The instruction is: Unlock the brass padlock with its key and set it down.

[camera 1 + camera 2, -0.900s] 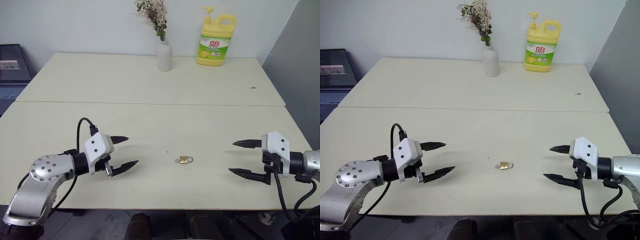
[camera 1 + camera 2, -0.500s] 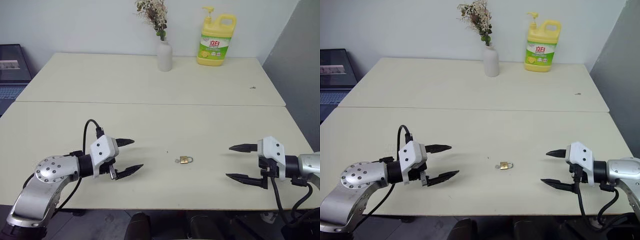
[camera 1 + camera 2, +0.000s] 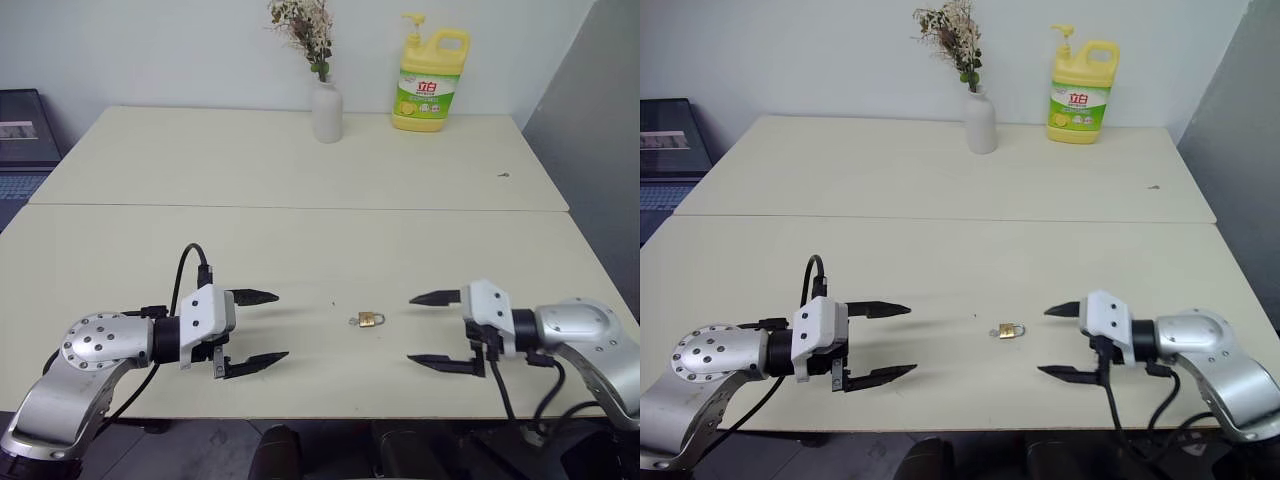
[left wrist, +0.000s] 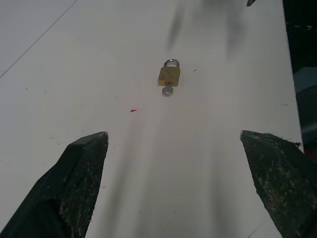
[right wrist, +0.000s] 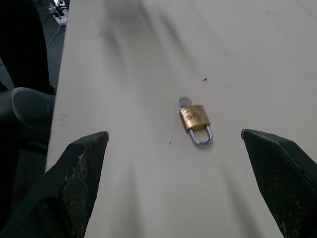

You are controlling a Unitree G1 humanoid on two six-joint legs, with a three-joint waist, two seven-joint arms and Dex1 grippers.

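Observation:
The brass padlock point(image 3: 370, 320) lies flat on the cream table point(image 3: 300, 240), near the front edge and midway between my two grippers. Its silver shackle point(image 5: 202, 137) looks closed, and a small silver key point(image 4: 168, 90) sticks out of the body's bottom end, toward my left side. My left gripper point(image 3: 283, 326) hovers a short way to the padlock's left, open and pointing at it. My right gripper point(image 3: 409, 329) is closer on the padlock's right, also open and pointing at it. Neither gripper touches the padlock. Both wrist views show it ahead between wide-spread fingers.
A white vase point(image 3: 327, 110) with dried flowers and a yellow detergent bottle point(image 3: 430, 80) stand at the far edge of the back table. A seam point(image 3: 300, 207) joins the two tabletops. A laptop point(image 3: 25, 140) sits off to the far left.
Both grippers have moved inward toward the padlock, the right one farther than the left. The padlock has not moved, and both grippers stay open.

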